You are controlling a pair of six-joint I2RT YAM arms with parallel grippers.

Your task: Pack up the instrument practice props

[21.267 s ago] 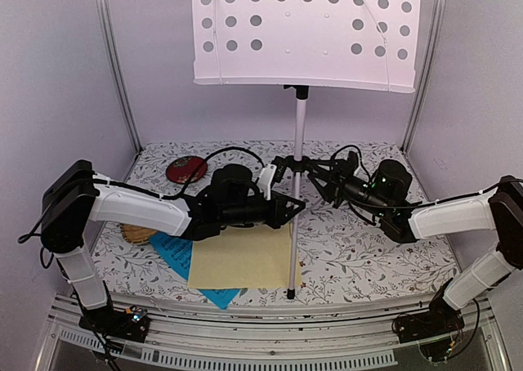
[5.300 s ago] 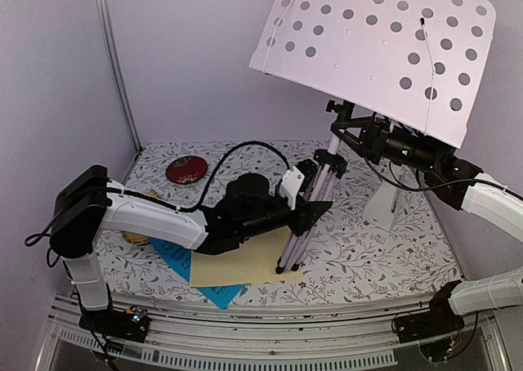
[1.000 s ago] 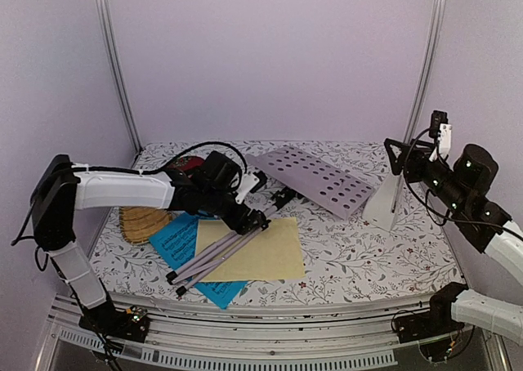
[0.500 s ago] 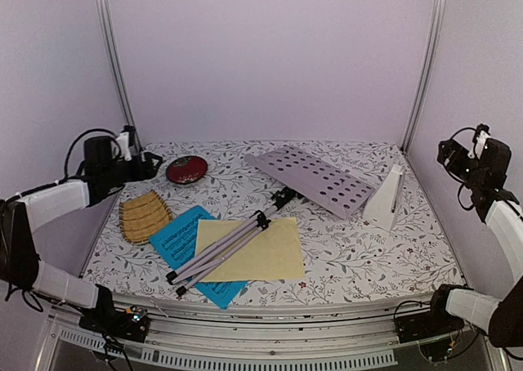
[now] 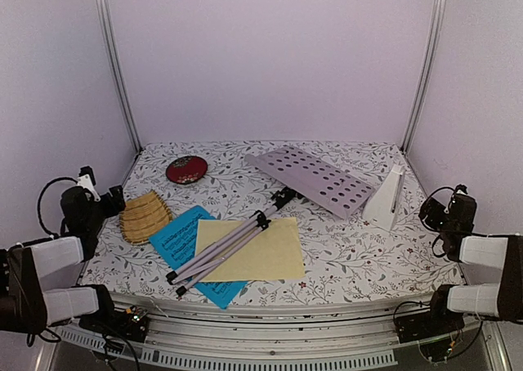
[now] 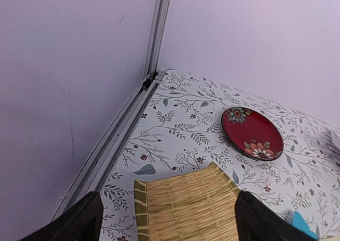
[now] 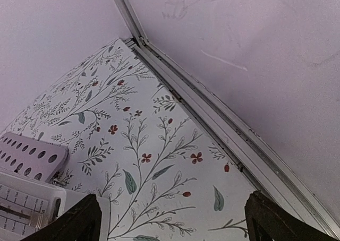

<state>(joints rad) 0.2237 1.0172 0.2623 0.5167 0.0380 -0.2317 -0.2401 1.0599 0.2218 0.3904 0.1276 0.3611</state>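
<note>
The white perforated music-stand desk (image 5: 315, 177) lies flat at the back of the table, and its corner (image 7: 29, 156) shows in the right wrist view. The folded silver tripod legs (image 5: 233, 242) lie slanted across the pale-yellow sheet (image 5: 261, 257) and the blue sheet (image 5: 181, 239). The white pyramid metronome (image 5: 388, 198) stands upright at the right, its base (image 7: 32, 206) in the right wrist view. My left gripper (image 5: 110, 199) (image 6: 170, 220) hangs open at the left edge, over the bamboo tray. My right gripper (image 5: 435, 212) (image 7: 175, 220) hangs open at the right edge, beside the metronome. Neither holds anything.
A yellow woven bamboo tray (image 5: 144, 216) (image 6: 186, 204) lies at the left. A round red dish (image 5: 186, 169) (image 6: 251, 133) sits behind it. Metal frame posts (image 5: 114, 69) and purple walls close in the table on three sides, with a rail (image 7: 212, 113) along the right wall.
A second ago my left gripper was at the tripod legs and my right was raised by the metronome. Both arms have drawn back and down to the table's sides. The props have not moved.
</note>
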